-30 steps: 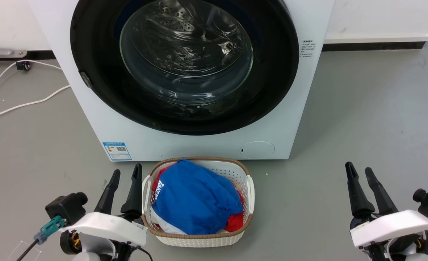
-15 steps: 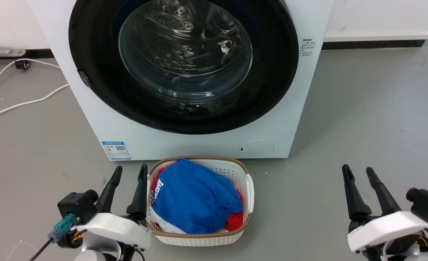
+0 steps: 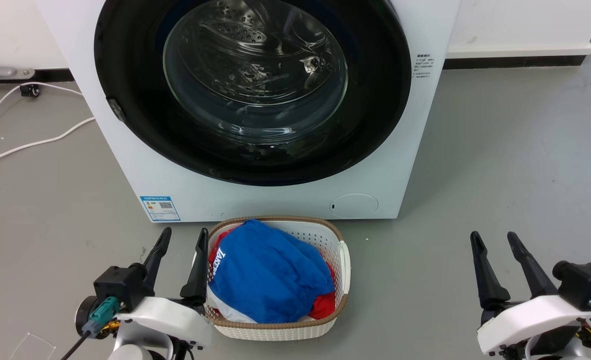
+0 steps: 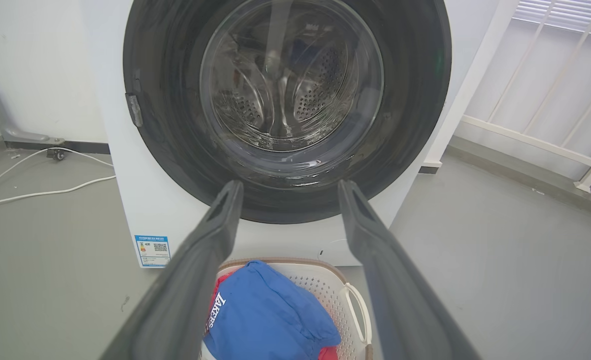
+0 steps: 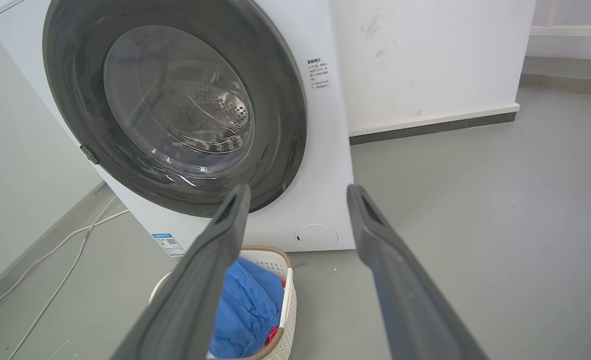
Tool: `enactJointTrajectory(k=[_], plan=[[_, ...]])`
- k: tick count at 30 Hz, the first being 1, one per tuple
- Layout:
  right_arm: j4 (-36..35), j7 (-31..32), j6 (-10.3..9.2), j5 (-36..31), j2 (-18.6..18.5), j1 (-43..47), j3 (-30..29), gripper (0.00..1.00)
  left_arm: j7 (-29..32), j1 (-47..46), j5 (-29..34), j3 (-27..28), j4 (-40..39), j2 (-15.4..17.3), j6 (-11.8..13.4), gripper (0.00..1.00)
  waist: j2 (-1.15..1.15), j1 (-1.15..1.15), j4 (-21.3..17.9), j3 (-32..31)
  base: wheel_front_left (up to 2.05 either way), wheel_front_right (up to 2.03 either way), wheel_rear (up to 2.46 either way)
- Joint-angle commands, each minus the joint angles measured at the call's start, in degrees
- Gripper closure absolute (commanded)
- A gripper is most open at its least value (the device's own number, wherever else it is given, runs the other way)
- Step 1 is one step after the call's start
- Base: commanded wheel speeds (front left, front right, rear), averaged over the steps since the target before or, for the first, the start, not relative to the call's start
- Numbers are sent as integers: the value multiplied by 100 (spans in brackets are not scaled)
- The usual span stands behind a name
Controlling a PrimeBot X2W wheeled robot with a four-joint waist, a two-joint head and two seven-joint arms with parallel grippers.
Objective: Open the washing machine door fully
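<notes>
I see the washer (image 3: 275,200) at 12 o'clock, a big white box on the grey floor (image 3: 500,150). Its round black door (image 3: 253,90) is shut flat on the front, with the clear glass bowl in the middle. A small grey catch (image 3: 117,109) sits on the door's edge at 9 o'clock. Low on the washer there is a blue sticker (image 3: 160,208) at 7 o'clock and a round flap (image 3: 354,205) at 5 o'clock. A white basket (image 3: 343,260) sits at 6 o'clock, just in front of the washer, with a blue cloth (image 3: 265,275) piled in it. My left fingers (image 3: 155,255) are at 7 o'clock, spread apart and holding nothing, just beside the basket. My right fingers (image 3: 483,275) are at 5 o'clock, also spread apart and holding nothing, well away from the basket. Both point at the washer but do not touch it. A white cable (image 3: 35,142) lies on the floor at 10 o'clock.
</notes>
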Motion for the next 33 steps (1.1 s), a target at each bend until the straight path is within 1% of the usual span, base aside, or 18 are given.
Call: enactJointTrajectory(k=[1, 17, 33], plan=[[-97, 1, 10, -147, 15, 6, 0, 0, -61, -65, 169, -36, -19, 36, 2, 0, 0, 0, -3, -2, 0, 0, 0], [-216, -45, 12, -747, 20, 84, 5, 0, -235, -87, 777, -109, 62, 49, -39, 0, 0, 0, -8, 24, 0, 0, 0], [-214, -166, 7, -1235, 27, 110, -8, 0, -408, -78, 1206, -1, 172, -93, -64, 0, 0, 0, -4, 72, 0, 0, 0]])
